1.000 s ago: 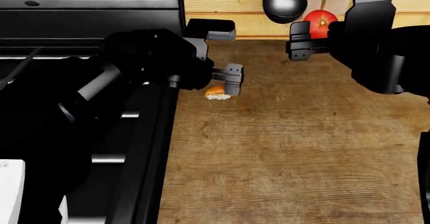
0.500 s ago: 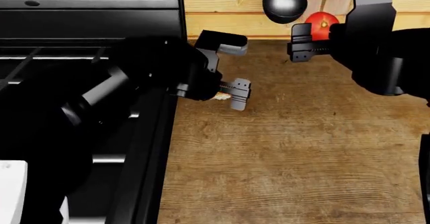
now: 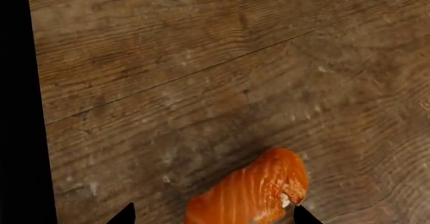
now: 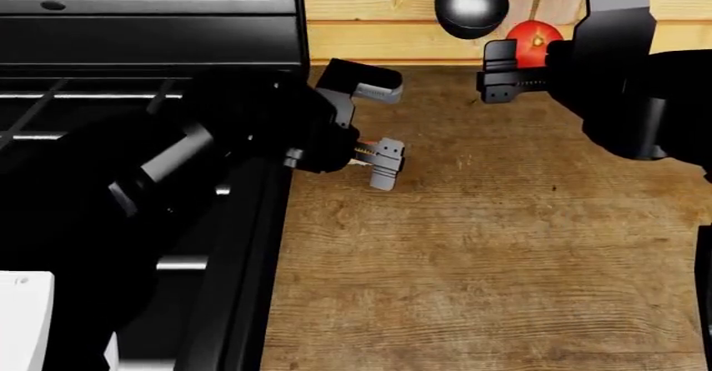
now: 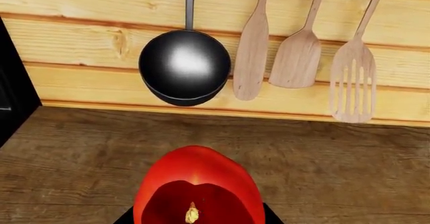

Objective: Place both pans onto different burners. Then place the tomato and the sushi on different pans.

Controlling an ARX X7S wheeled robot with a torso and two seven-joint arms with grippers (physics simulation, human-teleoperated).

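Left gripper (image 4: 373,137) hangs low over the wooden table (image 4: 478,254), just beside the black stove (image 4: 133,71), with its jaws spread wide and the sushi (image 3: 252,191) lying between the two fingertips; in the left wrist view the orange-topped piece rests on the wood, a dark fingertip showing on either side with a gap to each, so nothing is gripped yet. From the head view the sushi is almost hidden behind that gripper, only a sliver of orange showing. Right gripper (image 4: 514,64) is held up off the table, well away from the stove on the far side from it, near the wooden wall where a black ladle (image 5: 185,67) and three wooden utensils hang; it is closed on the tomato (image 4: 532,39), which fills the lower part of the right wrist view. No pans or burners can be made out clearly, so their placing cannot be judged. The step in hand looks like picking up the sushi. The next move likely calls for closing the left jaws squarely on the small piece without nudging it aside, then lifting it clear toward the stove.
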